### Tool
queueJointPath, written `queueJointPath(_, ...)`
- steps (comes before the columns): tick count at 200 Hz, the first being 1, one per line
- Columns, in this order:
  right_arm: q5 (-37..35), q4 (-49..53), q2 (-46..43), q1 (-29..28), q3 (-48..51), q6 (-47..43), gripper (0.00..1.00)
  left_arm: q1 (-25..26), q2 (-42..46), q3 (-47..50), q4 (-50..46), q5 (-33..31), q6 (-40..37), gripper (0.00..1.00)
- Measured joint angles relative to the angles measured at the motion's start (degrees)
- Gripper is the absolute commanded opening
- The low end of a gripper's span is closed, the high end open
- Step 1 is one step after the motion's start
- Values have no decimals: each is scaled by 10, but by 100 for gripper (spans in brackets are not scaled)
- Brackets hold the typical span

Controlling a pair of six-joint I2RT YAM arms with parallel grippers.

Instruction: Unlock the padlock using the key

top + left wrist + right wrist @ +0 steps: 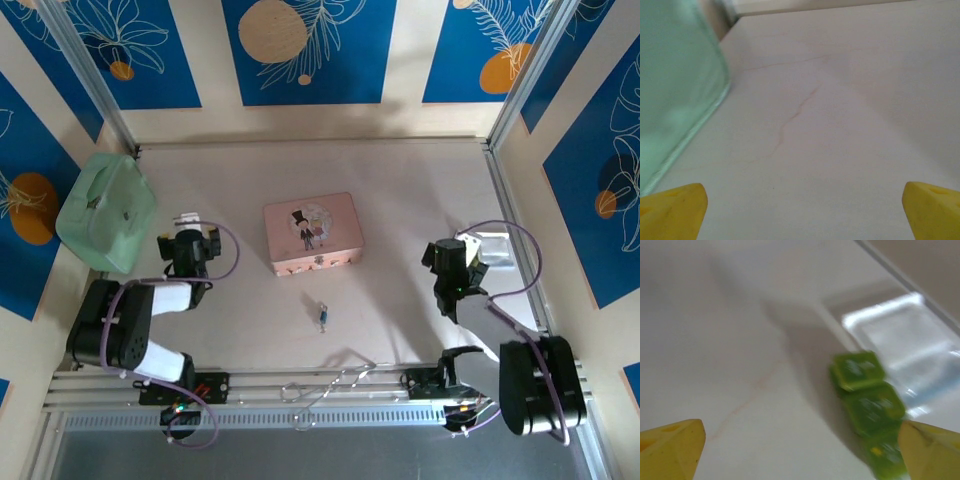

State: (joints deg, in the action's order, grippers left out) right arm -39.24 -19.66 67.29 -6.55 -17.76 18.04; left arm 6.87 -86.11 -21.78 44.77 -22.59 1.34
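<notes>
The padlock [322,316] is a tiny bluish-grey metal piece lying on the pale table, just in front of the pink illustrated tin box [311,235]. At this size I cannot make out a separate key. My left gripper [192,228] [800,212] hovers at the left, far from the padlock, with its yellow fingertips [675,207] wide apart and nothing between them. On the right side my right gripper [468,252] [800,450] is also open and empty, its yellow fingertips [672,445] spread above the table by the green packets.
A pale green fabric bag [105,210] [675,95] lies beside the left gripper by the wall. Several green packets [867,400] and a clear plastic tray [497,247] [900,335] sit by the right gripper. Loose wire [330,385] crosses the front rail.
</notes>
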Motion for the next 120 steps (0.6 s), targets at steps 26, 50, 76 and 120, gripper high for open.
queueJointPath(26,94,-153,108,8,-10,-62,99,-2,-35,6,52,52,-13,99)
queueJointPath(50,174,-229,204,26,-32,-89,99,-4,-36,8,72,65,-15,100)
queueJointPath(76,212,-253,206,52,-36,-89,99,-4,-36,8,89,70,-19,99)
queueJointPath(120,220,-267,205,47,-39,-91,99,-4,-36,8,99,72,-19,100)
